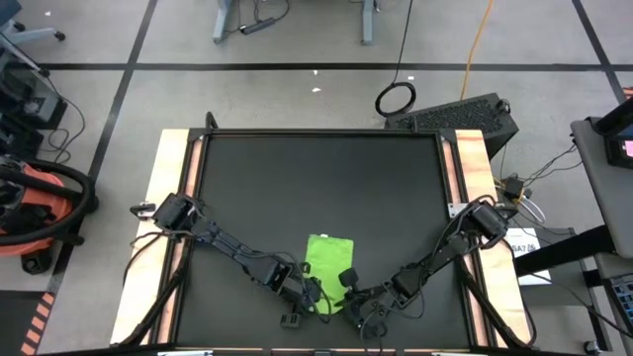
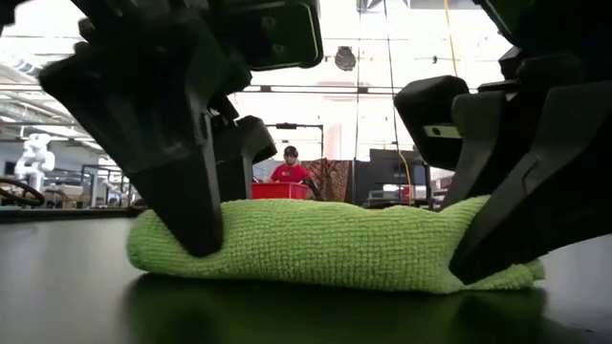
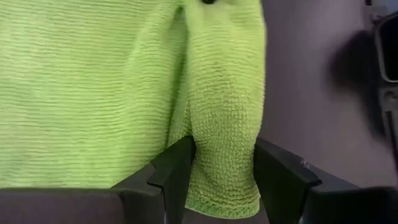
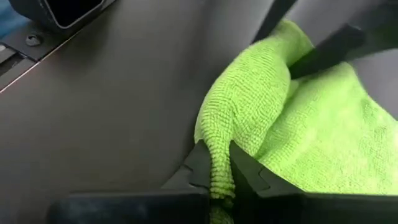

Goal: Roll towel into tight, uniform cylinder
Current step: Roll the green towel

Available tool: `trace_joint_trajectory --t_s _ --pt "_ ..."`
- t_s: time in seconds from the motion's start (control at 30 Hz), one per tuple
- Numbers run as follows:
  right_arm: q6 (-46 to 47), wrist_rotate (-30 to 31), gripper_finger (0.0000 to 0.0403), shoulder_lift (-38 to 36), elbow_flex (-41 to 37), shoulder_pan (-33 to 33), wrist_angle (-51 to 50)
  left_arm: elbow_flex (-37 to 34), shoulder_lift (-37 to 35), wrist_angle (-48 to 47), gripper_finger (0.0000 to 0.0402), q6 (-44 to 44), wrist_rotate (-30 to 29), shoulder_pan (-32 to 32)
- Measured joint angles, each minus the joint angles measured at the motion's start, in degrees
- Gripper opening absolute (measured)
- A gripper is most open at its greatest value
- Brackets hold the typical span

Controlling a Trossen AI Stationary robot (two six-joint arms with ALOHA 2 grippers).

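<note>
The lime-green towel [image 1: 327, 259] lies on the black table mat [image 1: 316, 178] near the table's near edge. Its near end is bunched up into a thick fold [image 2: 325, 244], and the rest lies flat toward the far side. My left gripper [image 1: 311, 293] is shut on the fold's left end. My right gripper [image 1: 348, 294] is shut on the fold's right end. Both arms reach in low from the table's sides, and their fingers meet the towel at mat level in the low view. My left gripper pinches the raised fold at the towel's near left end [image 3: 221, 155] between its two fingers [image 3: 174, 171], several layers thick. The fingers slant down from the near left. The fold rests on the mat. My right gripper pinches the towel's near right corner [image 4: 219, 163] between its two fingers [image 4: 200, 165], on a gathered bunch of the cloth. The fingers slant down from the near right. The bunched cloth beyond them lies slack on the mat.
The mat's far half is bare. Wooden strips [image 1: 170, 198] edge the table's left and right sides. A red bin and a person [image 2: 290, 172] show far off in the room behind the table.
</note>
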Motion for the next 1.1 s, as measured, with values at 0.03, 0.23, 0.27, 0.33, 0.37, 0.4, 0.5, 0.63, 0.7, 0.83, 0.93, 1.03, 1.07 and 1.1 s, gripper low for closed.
trace_joint_trajectory --t_s 0.03,0.23,0.27,0.33,0.37,0.4,0.5,0.63,0.7,0.83,0.93,1.03,1.07,1.1 --pt "0.0 -0.2 0.0013 0.0 0.0 -0.2 -0.4 0.0 0.0 -0.3 0.0170 0.4 -0.3 0.3" --pt "1.2 -1.0 0.0039 -0.1 0.2 -3.0 -5.3 0.0 0.0 -2.2 0.0170 4.6 -2.1 3.4" --pt "1.1 -1.0 0.0039 -0.1 0.2 -3.5 -6.3 0.0 0.0 -2.5 0.0170 5.5 -2.3 4.0" --pt "0.3 -0.9 0.0036 -0.2 0.2 -4.5 -7.9 0.0 0.0 -3.1 0.0170 7.3 -2.7 5.3" --pt "-0.1 -0.8 0.0033 -0.2 0.2 -5.1 -8.6 0.0 -0.1 -3.6 0.0170 8.3 -2.9 5.9" --pt "-0.4 -0.7 0.0030 -0.2 0.2 -5.6 -9.2 0.1 -0.1 -4.3 0.0170 9.3 -3.1 6.6" --pt "-1.6 -0.5 0.0027 -0.3 0.2 -7.3 -10.8 0.1 -0.2 -6.4 0.0170 12.0 -3.8 8.8" --pt "-3.8 -0.3 0.0031 -0.3 0.2 -9.4 -11.9 0.1 -0.2 -7.5 0.0170 15.5 -4.0 11.4" --pt "-4.8 -0.4 0.0032 -0.8 0.2 -10.5 -12.8 0.1 -0.2 -8.1 0.0170 17.1 -4.0 12.6" --pt "-6.0 0.4 0.0031 -2.4 0.1 -13.0 -16.8 0.2 -0.2 -10.6 0.0170 19.7 -4.6 14.8" --pt "-6.7 0.9 0.0032 -4.2 -0.2 -15.1 -20.2 0.2 -0.2 -11.8 0.0170 21.1 -4.7 16.5" --pt "-7.8 0.6 0.0031 -6.4 -1.1 -16.5 -21.1 0.1 -0.4 -12.0 0.0170 22.8 -4.7 17.5" --pt "-8.1 0.5 0.0031 -7.2 -1.6 -16.8 -21.1 0.1 -0.5 -12.1 0.0170 23.6 -4.7 17.7" --pt "-8.2 0.5 0.0031 -8.0 -2.3 -17.1 -21.2 0.1 -0.6 -12.1 0.0170 24.1 -4.7 17.9"
